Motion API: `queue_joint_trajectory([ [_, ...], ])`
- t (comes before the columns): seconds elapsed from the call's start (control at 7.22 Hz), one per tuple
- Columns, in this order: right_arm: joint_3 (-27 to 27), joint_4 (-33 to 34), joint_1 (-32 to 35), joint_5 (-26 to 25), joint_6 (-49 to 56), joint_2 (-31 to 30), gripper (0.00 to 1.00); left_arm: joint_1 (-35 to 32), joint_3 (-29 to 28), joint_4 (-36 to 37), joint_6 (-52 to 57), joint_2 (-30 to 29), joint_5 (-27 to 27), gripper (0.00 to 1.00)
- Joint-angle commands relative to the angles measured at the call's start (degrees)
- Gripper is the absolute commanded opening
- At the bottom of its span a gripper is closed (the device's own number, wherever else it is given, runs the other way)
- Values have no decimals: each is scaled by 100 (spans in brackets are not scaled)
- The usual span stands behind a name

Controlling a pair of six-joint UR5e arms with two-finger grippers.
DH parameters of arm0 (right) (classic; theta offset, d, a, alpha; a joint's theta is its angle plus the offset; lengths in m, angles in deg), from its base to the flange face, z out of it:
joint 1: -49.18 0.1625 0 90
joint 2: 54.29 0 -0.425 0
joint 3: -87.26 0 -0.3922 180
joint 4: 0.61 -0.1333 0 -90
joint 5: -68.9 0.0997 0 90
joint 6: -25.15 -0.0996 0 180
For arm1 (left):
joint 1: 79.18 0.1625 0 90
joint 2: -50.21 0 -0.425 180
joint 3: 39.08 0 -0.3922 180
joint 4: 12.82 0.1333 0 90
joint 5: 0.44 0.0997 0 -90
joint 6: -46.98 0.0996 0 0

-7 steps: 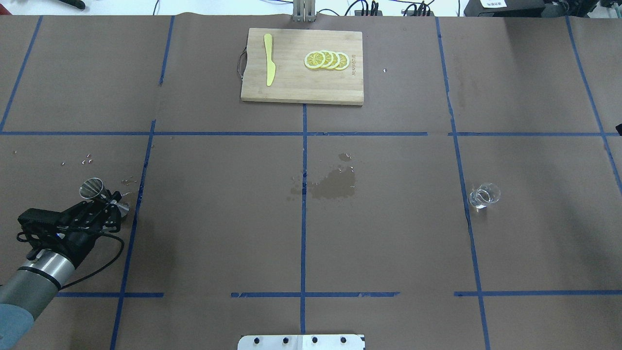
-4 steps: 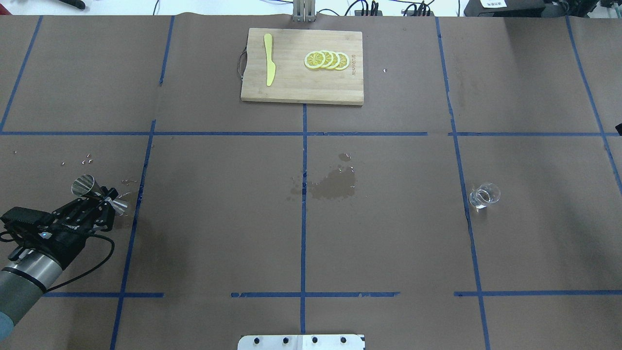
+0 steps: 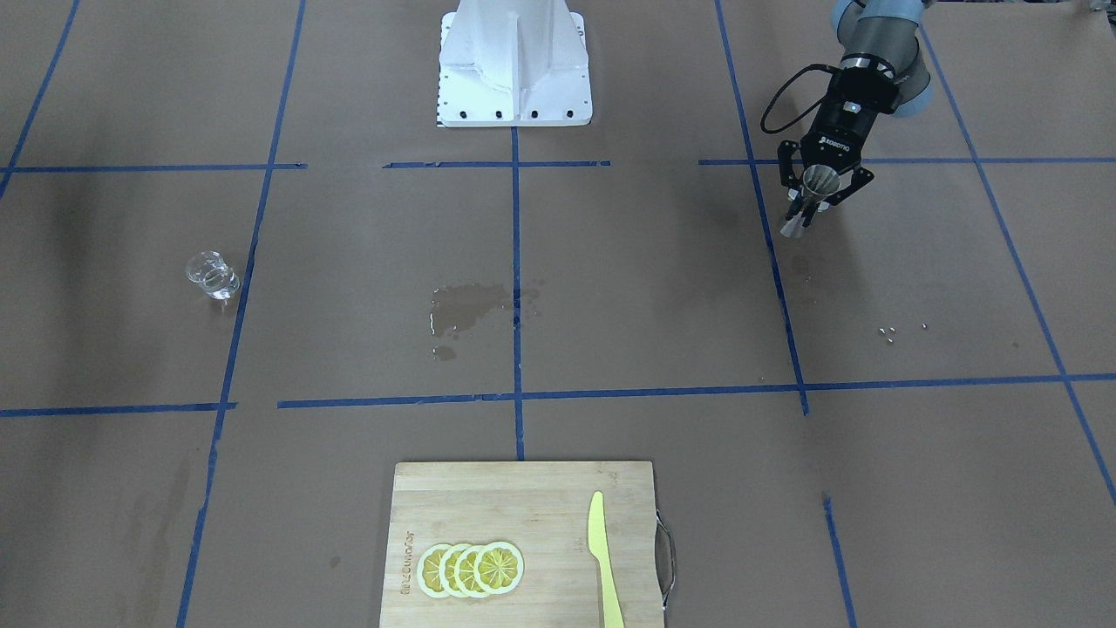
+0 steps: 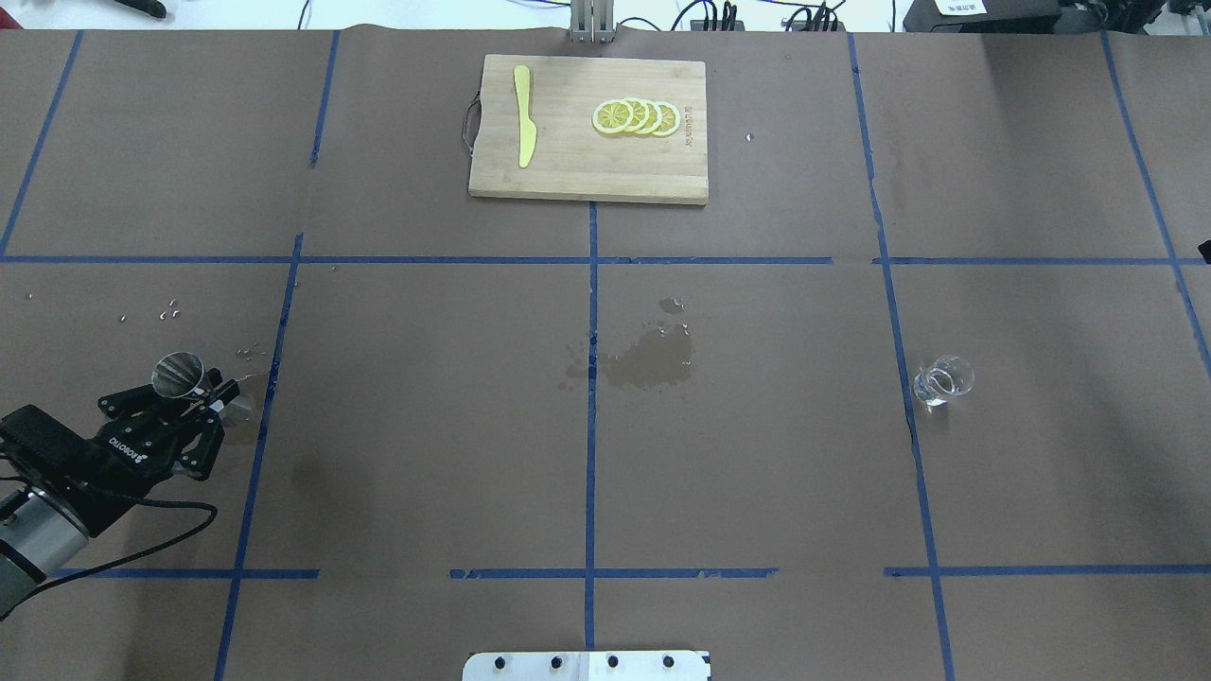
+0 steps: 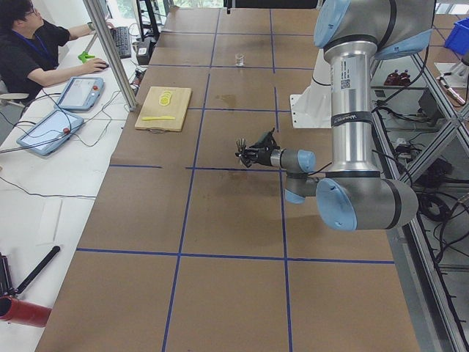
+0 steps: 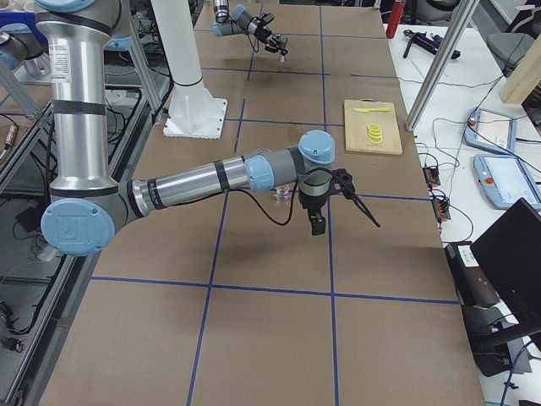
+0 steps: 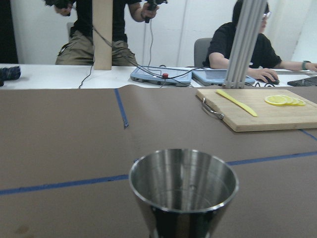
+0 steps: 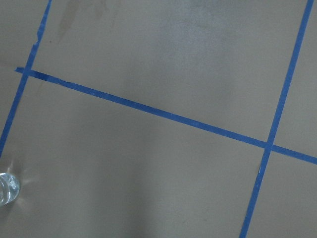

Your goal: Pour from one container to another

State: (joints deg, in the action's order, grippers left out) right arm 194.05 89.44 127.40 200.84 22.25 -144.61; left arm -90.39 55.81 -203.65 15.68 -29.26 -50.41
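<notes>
The left gripper (image 4: 210,388) is shut tight on the thin middle of the jigger (image 4: 178,371). It holds it just above the table (image 4: 426,454), low on the left of the overhead view. The jigger leans a bit. In the left wrist view its open top looks empty.

The cup (image 4: 941,380) stands alone on the right side of the overhead view, well apart from the jigger. Nothing holds it. A wet spot (image 4: 653,359) lies between them.

The right gripper (image 6: 342,211) shows only in a side view, near the cup, and it is wide open.

I think the pour is not begun yet. Next, the right gripper must close on the cup, lift it and bring it to the jigger. Then it should tip the cup slowly, right over the jigger's small mouth, or water will spill.
</notes>
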Motion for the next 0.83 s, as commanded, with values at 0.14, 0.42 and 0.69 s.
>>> queue_joint_trajectory([
  [0.14,0,-6,0,-2,-9,6,100,-1212,12,-139,1723,-443,-2727,0],
  [0.42,9,-6,0,7,-105,84,100,-1707,-154,71,1680,-1094,-4068,0],
  [0.69,17,-6,-9,7,-176,155,100,-2121,-767,274,1419,-2155,-5247,0],
])
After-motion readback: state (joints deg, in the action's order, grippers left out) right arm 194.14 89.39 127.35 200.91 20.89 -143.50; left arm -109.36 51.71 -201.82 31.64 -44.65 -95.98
